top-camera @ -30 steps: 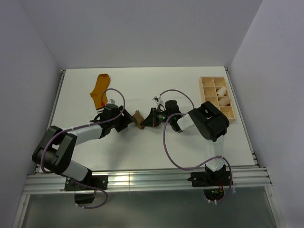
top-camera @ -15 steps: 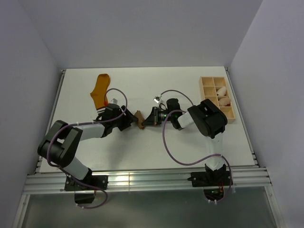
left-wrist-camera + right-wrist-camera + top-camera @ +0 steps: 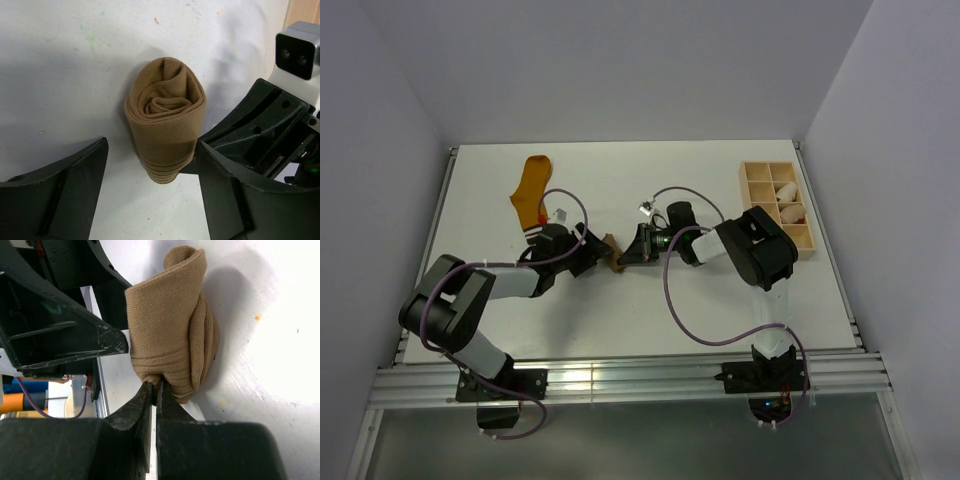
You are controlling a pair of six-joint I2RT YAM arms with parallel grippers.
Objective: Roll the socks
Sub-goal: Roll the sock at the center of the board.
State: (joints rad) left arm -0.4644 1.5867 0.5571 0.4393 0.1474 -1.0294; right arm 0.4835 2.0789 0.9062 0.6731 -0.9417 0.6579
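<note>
The tan-brown sock [image 3: 611, 250] sits mid-table, wound into a tight roll [image 3: 165, 117], its spiral end facing the left wrist camera. My left gripper [image 3: 592, 252] is open and straddles the roll's near end [image 3: 152, 195]: there is a gap to the left finger [image 3: 75, 190], and the right finger [image 3: 235, 195] is close against the fabric. From the other side my right gripper [image 3: 628, 256] is shut [image 3: 155, 387], pinching a fold at the roll's ribbed edge [image 3: 170, 330]. The mustard-orange sock [image 3: 531, 190] lies flat at the back left, untouched.
A wooden compartment tray [image 3: 756, 189] with small cream-white bundles [image 3: 787, 193] stands at the back right. Both arms' purple cables loop over the table around the roll. The right arm's wrist camera [image 3: 299, 50] sits just behind the roll.
The left arm has pushed in closer to the roll and its jaws have widened a little. The right gripper stays pinched on the tan sock, its wrist shifted slightly back.
</note>
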